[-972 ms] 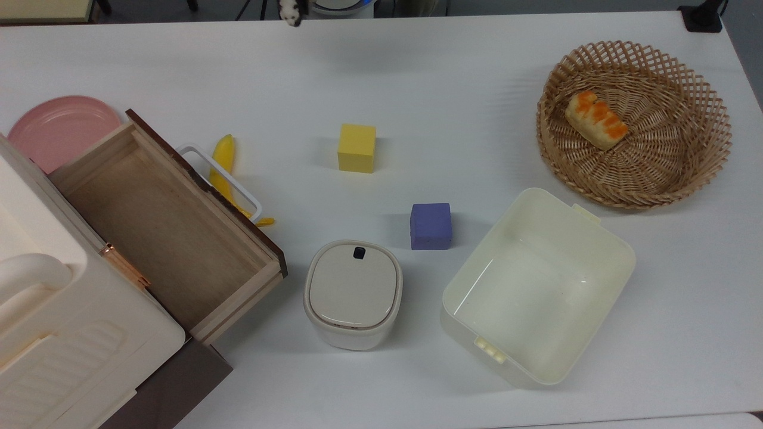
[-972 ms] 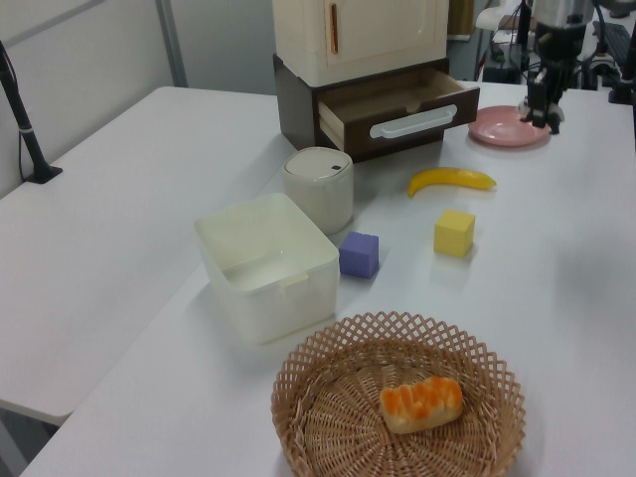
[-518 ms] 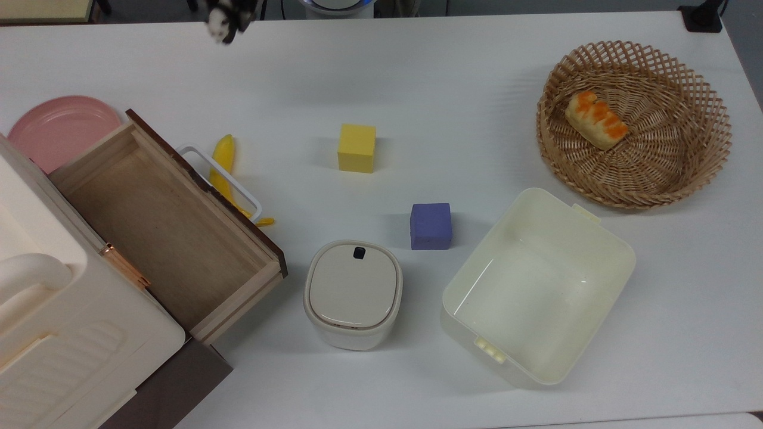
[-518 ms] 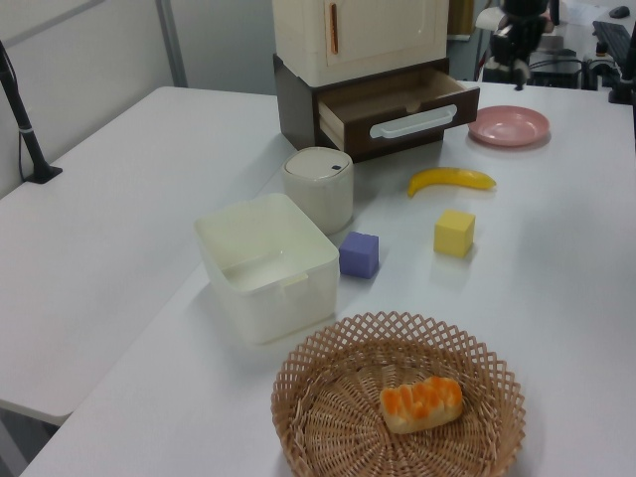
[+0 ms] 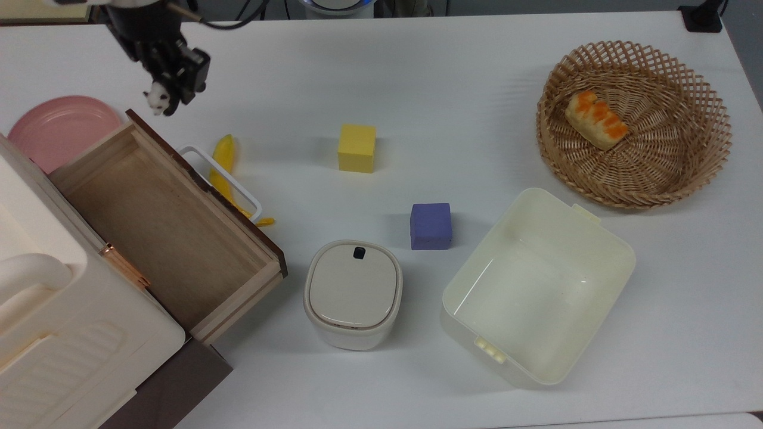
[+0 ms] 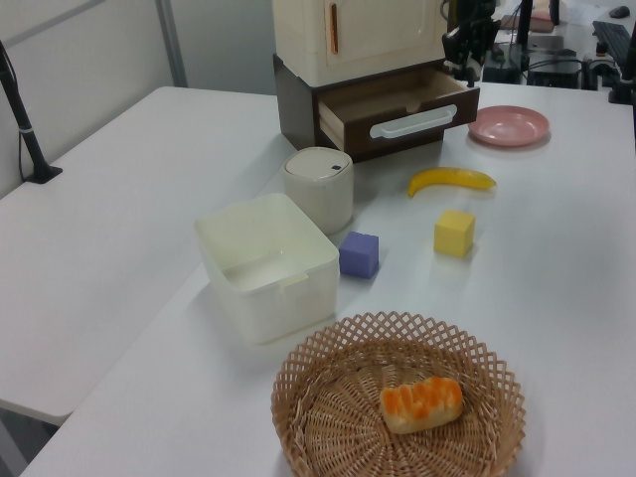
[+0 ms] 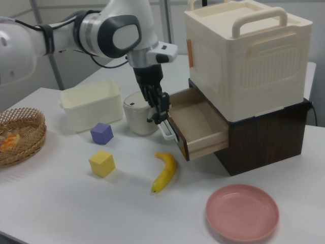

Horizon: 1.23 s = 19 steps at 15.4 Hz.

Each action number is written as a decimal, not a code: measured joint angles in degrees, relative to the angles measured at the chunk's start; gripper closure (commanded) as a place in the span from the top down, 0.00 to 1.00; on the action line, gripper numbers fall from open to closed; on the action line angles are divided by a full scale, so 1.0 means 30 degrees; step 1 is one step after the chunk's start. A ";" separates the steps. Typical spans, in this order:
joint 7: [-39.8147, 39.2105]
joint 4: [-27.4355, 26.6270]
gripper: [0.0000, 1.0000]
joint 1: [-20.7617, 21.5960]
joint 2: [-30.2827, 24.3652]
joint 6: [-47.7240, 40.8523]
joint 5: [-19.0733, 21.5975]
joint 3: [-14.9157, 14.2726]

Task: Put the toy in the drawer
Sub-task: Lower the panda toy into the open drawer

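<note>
My gripper (image 5: 162, 95) pinches the toy (image 5: 158, 98) in the air, just off the far corner of the open drawer (image 5: 156, 223) in the top view. The drawer's wood floor lies bare, with the banana (image 5: 225, 170) beside its white handle (image 5: 220, 179) and the pink plate (image 5: 56, 128) nearby.

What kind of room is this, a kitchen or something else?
Probably a robot lab, not a kitchen: a robot arm's gripper carries a toy over a white table set with a basket and a drawer.

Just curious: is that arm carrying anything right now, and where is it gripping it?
Yes, the gripper holds the toy panda, pinched by its body; the exact spot is hidden.
</note>
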 measured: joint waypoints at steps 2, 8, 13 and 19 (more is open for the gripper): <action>0.0318 0.1037 0.39 0.0014 0.1116 0.0098 0.0000 -0.0286; 0.1783 0.2932 0.39 0.0027 0.3066 0.1954 0.0001 -0.1046; 0.3276 0.3393 0.39 0.0052 0.3990 0.3780 0.0001 -0.1046; 0.3445 0.3460 0.42 0.0128 0.5210 0.5070 0.0001 -0.1131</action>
